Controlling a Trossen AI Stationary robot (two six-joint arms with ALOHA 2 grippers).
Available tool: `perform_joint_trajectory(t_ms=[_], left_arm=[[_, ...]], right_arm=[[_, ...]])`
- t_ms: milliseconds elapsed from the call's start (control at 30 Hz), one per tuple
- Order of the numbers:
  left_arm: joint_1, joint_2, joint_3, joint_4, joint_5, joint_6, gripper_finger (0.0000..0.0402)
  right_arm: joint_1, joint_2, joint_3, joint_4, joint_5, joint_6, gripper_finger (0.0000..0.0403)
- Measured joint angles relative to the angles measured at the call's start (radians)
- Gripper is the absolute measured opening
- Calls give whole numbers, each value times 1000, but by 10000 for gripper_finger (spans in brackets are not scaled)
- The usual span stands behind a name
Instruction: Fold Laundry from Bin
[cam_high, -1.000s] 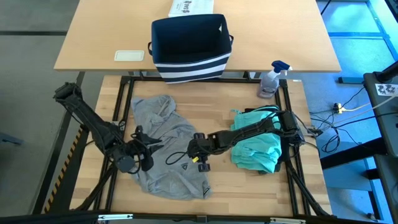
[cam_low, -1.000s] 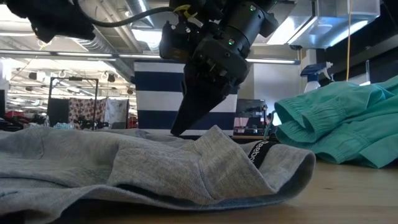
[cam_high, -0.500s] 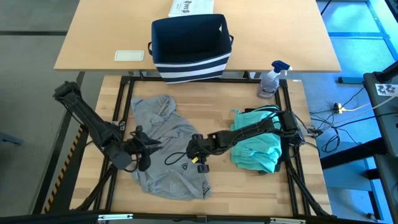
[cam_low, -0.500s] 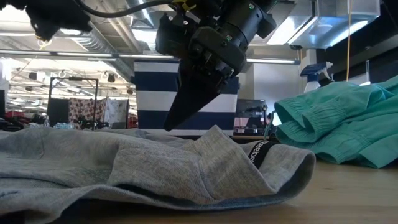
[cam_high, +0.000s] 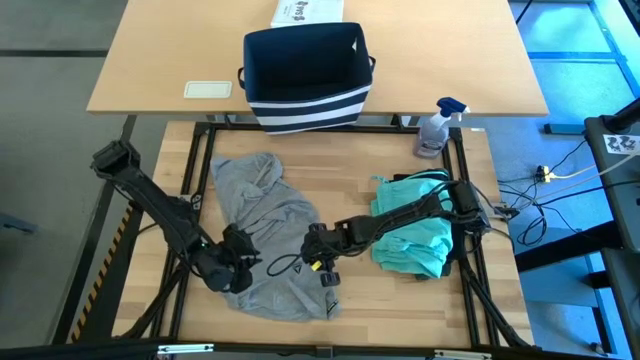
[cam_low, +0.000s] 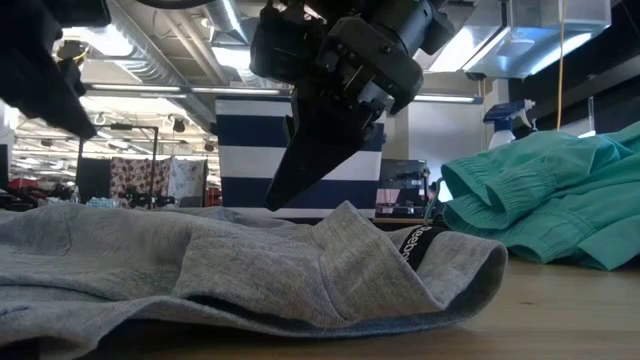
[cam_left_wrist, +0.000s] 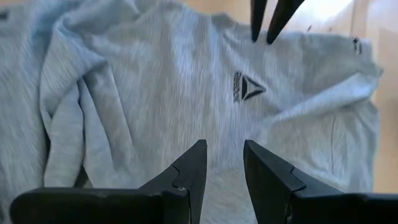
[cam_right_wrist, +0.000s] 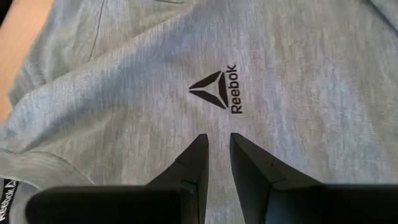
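On the wooden bench (cam_high: 350, 300), a crumpled grey cotton T-shirt with a small black logo (cam_high: 268, 235) lies spread between both arms, beside a heap of teal cloth (cam_high: 415, 240). The left gripper (cam_high: 240, 268) and right gripper (cam_high: 308, 252) hover just above the shirt, fingers (cam_right_wrist: 198, 163) narrowly parted, holding nothing. The navy-blue striped fabric bin (cam_high: 305, 75) stands on the far table.

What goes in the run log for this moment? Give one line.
stage: grey T-shirt spread on table | left gripper: open, above shirt | right gripper: open, above logo | teal piece: aside
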Motion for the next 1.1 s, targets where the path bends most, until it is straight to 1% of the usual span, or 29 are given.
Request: perform_joint_trajectory(t_ms=[133,467,500,600,667,800,1000,1100], left_arm=[[0,13,0,6,21,-5,101],[0,14,0,12,25,-5,101],[0,14,1,14,43,-2,101],[5,7,15,10,144,22,101],[8,6,29,14,169,25,101],[9,6,37,13,154,29,101],[21,9,36,-9,52,30,101],[30,10,31,-10,41,31,101]], right_arm=[[-1,0,0,-1,0,0,66],[-2,0,0,-1,0,0,66],[-2,0,0,-1,0,0,66],[-2,0,0,-1,0,0,66],[-2,0,0,0,0,0,66],[-2,0,0,0,0,0,66],[-2,0,-1,0,0,0,66],[-2,0,-1,0,0,3,66]])
